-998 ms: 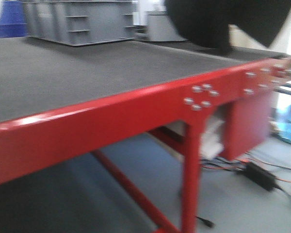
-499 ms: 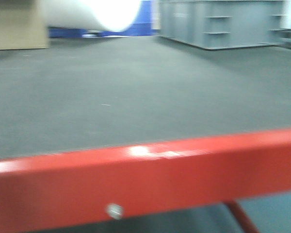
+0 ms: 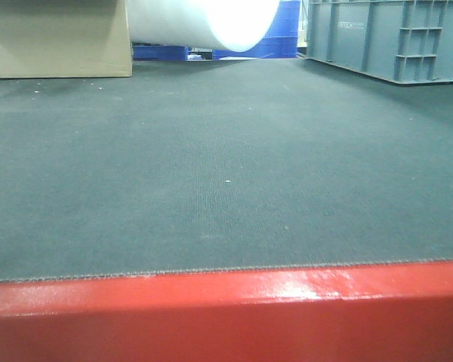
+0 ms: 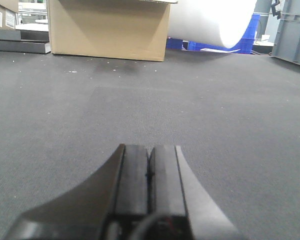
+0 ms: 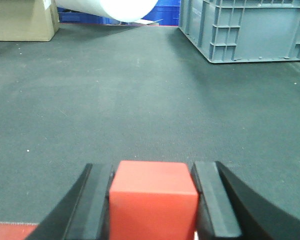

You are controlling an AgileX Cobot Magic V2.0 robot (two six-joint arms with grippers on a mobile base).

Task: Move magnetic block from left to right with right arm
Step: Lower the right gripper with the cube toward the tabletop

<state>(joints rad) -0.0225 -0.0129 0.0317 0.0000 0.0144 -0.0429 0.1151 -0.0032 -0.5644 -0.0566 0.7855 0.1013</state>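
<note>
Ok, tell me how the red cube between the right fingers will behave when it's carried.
The magnetic block looks rigid: its edges are crisp between the fingers. Its flat faces suggest it won't roll and should sit stable on the mat. The matte sides probably grip well, so slipping seems unlikely.

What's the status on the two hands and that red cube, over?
Right hand shut on magnetic block. Left hand shut, empty. Grey crate far ahead on the right, well apart from the block.
</note>
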